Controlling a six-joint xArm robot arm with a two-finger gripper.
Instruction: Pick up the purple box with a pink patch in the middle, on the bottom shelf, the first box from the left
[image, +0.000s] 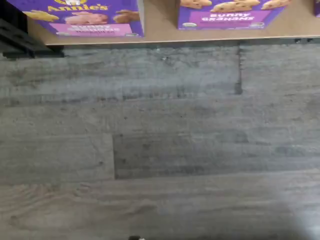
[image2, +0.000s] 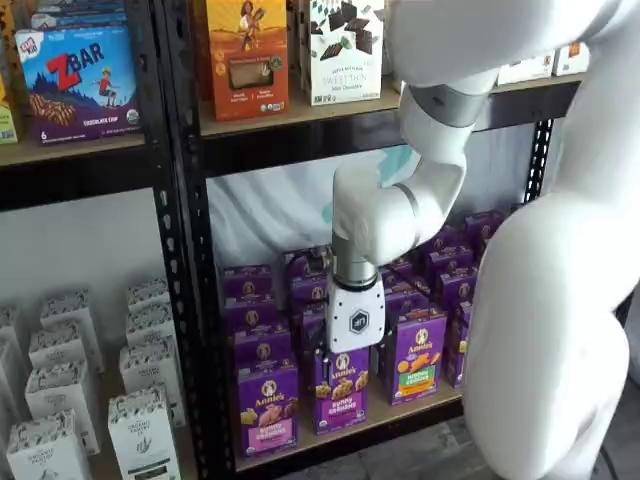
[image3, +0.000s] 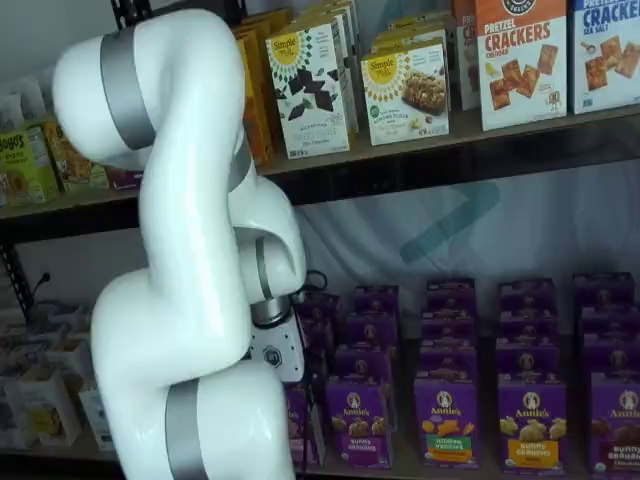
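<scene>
Purple box (image2: 267, 408) stood at the bottom shelf's (image2: 350, 428) front edge, just left of the all-purple Bunny Grahams box (image2: 340, 388). Gripper (image2: 355, 322) hung in front of that neighbour, jaws spread, nothing held. I judged: shift left, centre, then advance squarely.

Purple box (image2: 267, 407) with pink band, white rabbit logo; tan bottom shelf (image: 160, 25); grey wood-grain floor (image: 160, 140); white arm (image2: 560, 300).

I read "Annie's" on the purple box (image2: 267, 408) — "ZBAR" on the blue box (image2: 78, 82), "CRACKERS" on the orange box (image3: 520, 62).
</scene>
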